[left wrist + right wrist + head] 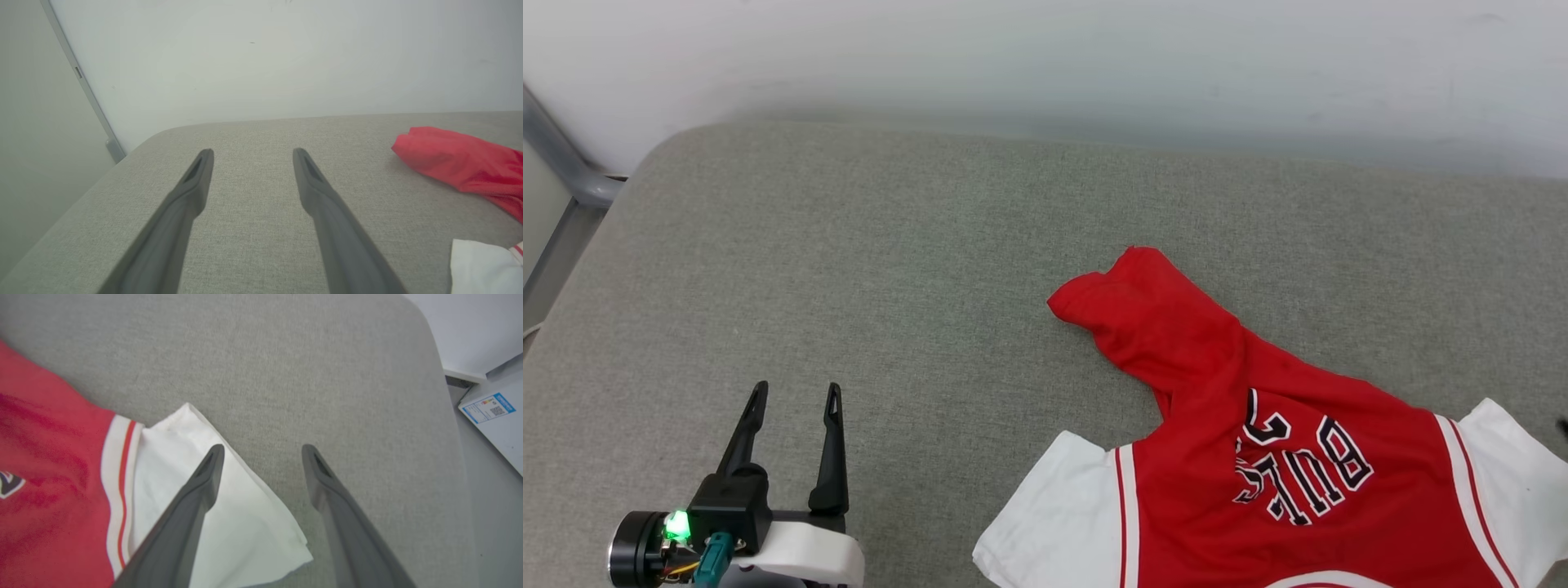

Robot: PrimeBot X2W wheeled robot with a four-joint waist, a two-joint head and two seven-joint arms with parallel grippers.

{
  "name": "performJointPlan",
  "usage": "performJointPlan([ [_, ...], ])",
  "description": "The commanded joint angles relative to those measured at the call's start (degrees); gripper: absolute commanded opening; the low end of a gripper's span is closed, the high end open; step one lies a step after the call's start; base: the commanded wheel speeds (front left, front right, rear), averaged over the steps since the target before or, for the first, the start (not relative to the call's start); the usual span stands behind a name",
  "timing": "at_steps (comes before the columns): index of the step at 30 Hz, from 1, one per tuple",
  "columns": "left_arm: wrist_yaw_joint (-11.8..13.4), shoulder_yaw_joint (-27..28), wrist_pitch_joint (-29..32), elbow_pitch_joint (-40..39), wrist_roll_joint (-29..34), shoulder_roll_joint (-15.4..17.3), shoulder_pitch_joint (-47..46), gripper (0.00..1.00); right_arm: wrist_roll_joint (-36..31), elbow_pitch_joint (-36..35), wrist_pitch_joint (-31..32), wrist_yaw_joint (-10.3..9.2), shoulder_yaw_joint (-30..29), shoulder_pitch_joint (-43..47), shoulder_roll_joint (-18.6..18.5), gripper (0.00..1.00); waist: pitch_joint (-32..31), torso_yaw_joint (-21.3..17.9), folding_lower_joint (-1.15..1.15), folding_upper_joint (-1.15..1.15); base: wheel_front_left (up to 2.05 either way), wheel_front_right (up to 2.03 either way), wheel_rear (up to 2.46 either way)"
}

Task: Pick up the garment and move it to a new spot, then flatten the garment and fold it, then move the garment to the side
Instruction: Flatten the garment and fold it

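Garment (1217, 384) near right edge of cushion (849, 286), bare expanse leftward

**Grey cushion (849, 286) against a white wall (1045, 57)**

The fabric cushion spreads wide, with rounded corners, and its far edge meets the wall. A grey metal rail (564, 163) slants beside one corner. Past another corner, a white panel with a blue label (496, 416) shows above grey floor (490, 522).

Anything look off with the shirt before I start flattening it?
Yes. The shirt isn't flat: its lower half is bunched into a narrow, twisted red tail angling toward the far left. No damage visible.
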Motion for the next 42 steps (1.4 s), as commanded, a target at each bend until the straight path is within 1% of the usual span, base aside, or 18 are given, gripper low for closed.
performJointPlan([
  [1,-0.2,0.2,-0.1,0.1,0.3,-0.4,0.9,1.0,-0.7,-1.7,-1.4,-0.09,-0.7,-1.1,0.7,1.0,-0.4,0.0,0.0,0.0,0.0,0.0,0.0],
  [3,-0.5,0.4,-0.1,0.0,0.7,-0.5,1.1,1.0,-2.4,-5.5,-3.5,-0.1,-1.5,-2.2,1.2,1.0,-0.7,0.0,0.0,0.0,0.0,0.0,0.0],
  [6,-0.7,0.7,-0.1,-0.1,0.9,-0.7,1.2,1.0,-3.3,-12.9,-3.7,-0.09,-1.3,-3.5,3.2,1.0,-1.1,0.2,0.0,0.0,0.0,0.0,0.0],
  [9,-0.9,1.0,-0.1,-0.2,1.4,-1.0,1.6,1.0,-3.2,-21.6,-0.6,-0.09,1.1,-4.1,5.4,1.0,-1.2,0.4,0.0,0.0,0.0,0.0,0.0],
  [12,-1.2,1.2,-0.1,-0.3,1.5,-1.4,1.7,1.0,-3.2,-30.0,4.1,-0.09,5.6,-4.6,6.6,1.0,-1.0,0.7,0.0,0.0,0.0,0.0,0.0],
  [14,-1.4,1.1,-0.1,-0.3,1.8,-1.8,1.4,1.0,-2.3,-34.1,7.8,-0.09,9.7,-5.3,6.3,1.0,-0.6,0.9,0.0,0.0,0.0,0.0,0.0],
  [16,-1.7,1.1,-0.1,-0.2,1.8,-2.1,0.9,1.0,-1.4,-37.3,11.9,-0.09,14.4,-6.6,5.0,1.0,-0.1,1.2,0.0,0.0,0.0,0.0,0.0],
  [20,-2.2,1.4,-0.1,-0.3,2.1,-2.6,-0.1,1.0,1.3,-40.6,19.0,-0.09,22.4,-9.8,1.9,1.0,1.1,1.9,0.0,0.0,0.0,0.0,0.0],
  [23,-2.4,1.5,-0.1,-0.5,2.4,-3.0,-0.5,1.0,3.3,-40.9,23.4,-0.09,28.3,-13.0,-0.6,1.0,2.1,2.4,0.0,0.0,0.0,0.0,0.0],
  [26,-2.7,1.6,-0.1,-0.7,2.6,-3.6,-1.3,1.0,4.9,-39.5,25.7,-0.09,33.1,-16.4,-1.4,1.0,3.4,2.9,0.0,0.0,0.0,0.0,0.0],
  [32,-3.4,1.7,-0.1,-0.6,2.9,-4.7,-2.9,1.0,6.0,-32.3,27.1,-0.09,42.0,-24.1,0.7,1.0,6.3,4.0,0.0,0.0,0.0,0.0,0.0],
  [33,-3.4,1.7,-0.1,-0.6,2.9,-4.7,-2.9,1.0,6.0,-32.3,27.1,-0.09,42.0,-24.1,0.7,1.0,6.3,4.0,0.0,0.0,0.0,0.0,0.0],
  [37,-3.8,1.7,-0.1,-0.3,3.3,-5.5,-4.1,1.0,5.6,-25.7,26.8,-0.09,48.2,-28.7,1.8,1.0,8.2,4.9,0.0,0.0,0.0,0.0,0.0],
  [42,-4.3,1.8,-0.1,0.1,3.6,-6.2,-5.4,1.0,6.4,-17.3,27.0,-0.09,56.6,-31.7,3.3,1.0,9.9,5.9,0.0,0.0,0.0,0.0,0.0],
])
